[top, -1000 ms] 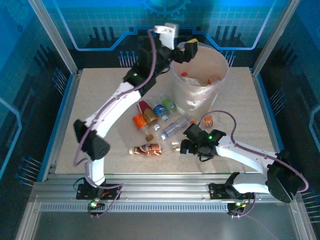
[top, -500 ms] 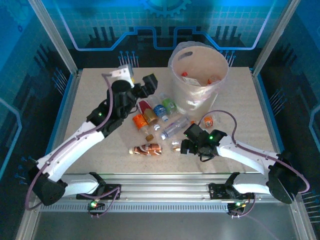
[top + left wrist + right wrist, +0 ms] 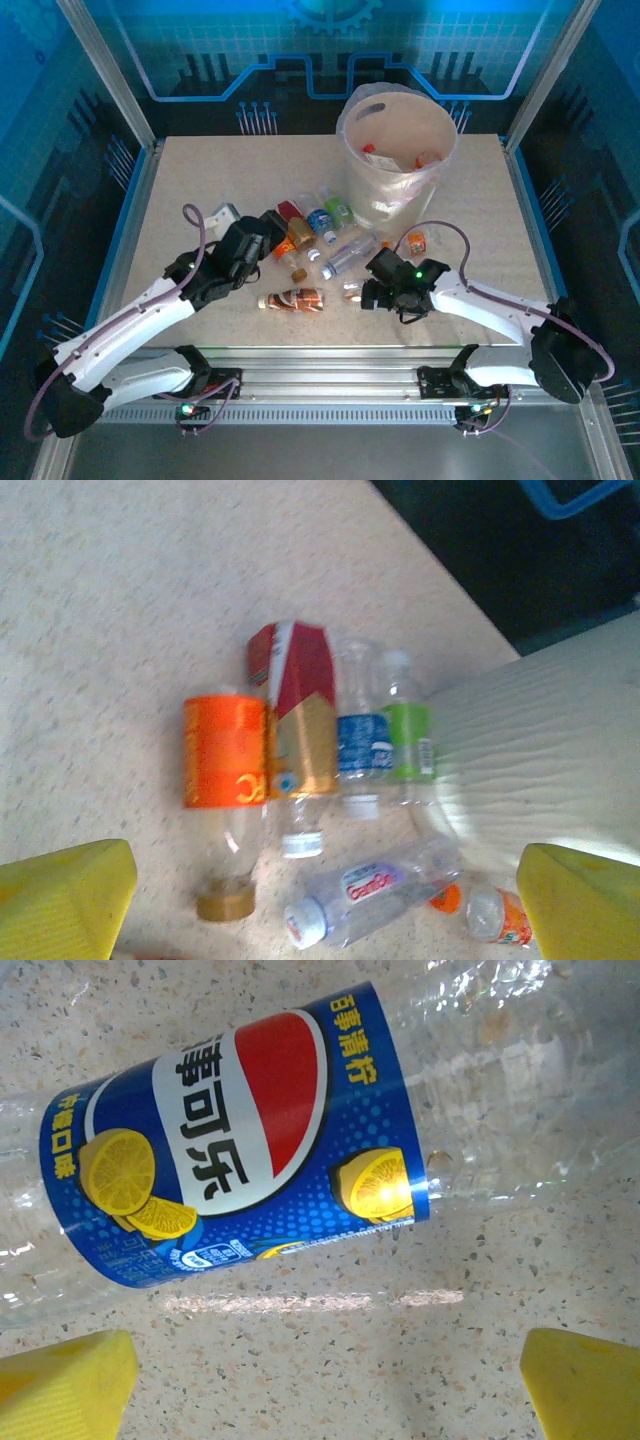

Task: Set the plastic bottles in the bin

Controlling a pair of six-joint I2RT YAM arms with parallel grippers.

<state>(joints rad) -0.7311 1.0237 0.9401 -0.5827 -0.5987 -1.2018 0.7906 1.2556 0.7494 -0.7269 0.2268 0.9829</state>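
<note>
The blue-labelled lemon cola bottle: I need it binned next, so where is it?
In the right wrist view, the blue-labelled bottle lies on its side on the table, just ahead of the open right gripper.

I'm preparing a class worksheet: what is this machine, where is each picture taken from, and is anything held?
Two white robot arms stand at the near edge of a table. One picture looks down from above; the others come from a camera on each wrist, yellow fingertips at the corners. Plastic bottles lie on the table beside a tall white bin with a few inside. The left gripper is open above the pile, the right gripper open over a blue-labelled bottle. Nothing is held.
</note>
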